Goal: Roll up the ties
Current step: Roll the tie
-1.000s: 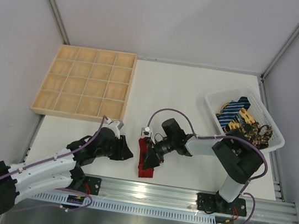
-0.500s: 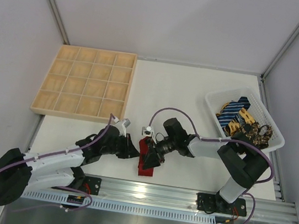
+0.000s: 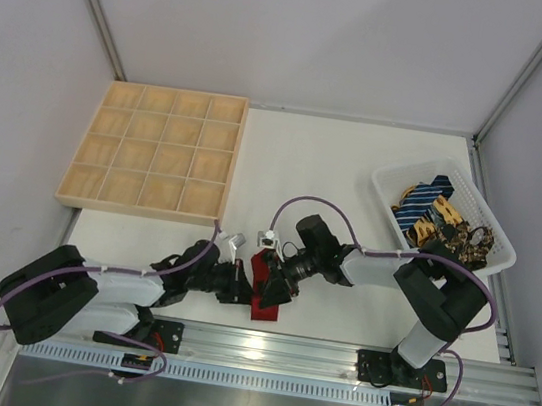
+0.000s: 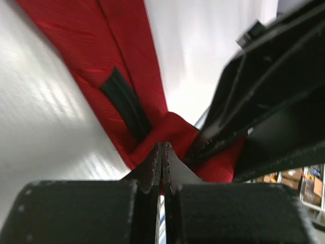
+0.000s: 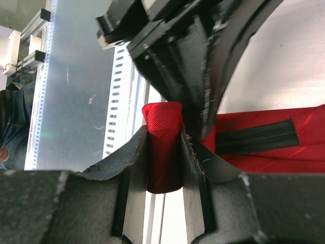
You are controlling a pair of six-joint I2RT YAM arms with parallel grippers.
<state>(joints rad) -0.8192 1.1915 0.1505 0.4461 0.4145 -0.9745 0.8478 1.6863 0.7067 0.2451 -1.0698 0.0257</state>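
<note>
My left claw (image 3: 239,284) has advanced beside the red tie (image 3: 265,298) and pinched shut, seemingly on its edge. My right claw (image 5: 163,152) clamps the rolled end; next I must keep winding.

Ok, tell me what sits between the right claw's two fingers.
A rolled fold of the red tie fills the gap in the right claw, pressed by both fingers, as the right wrist view shows.

No legible text or labels.
</note>
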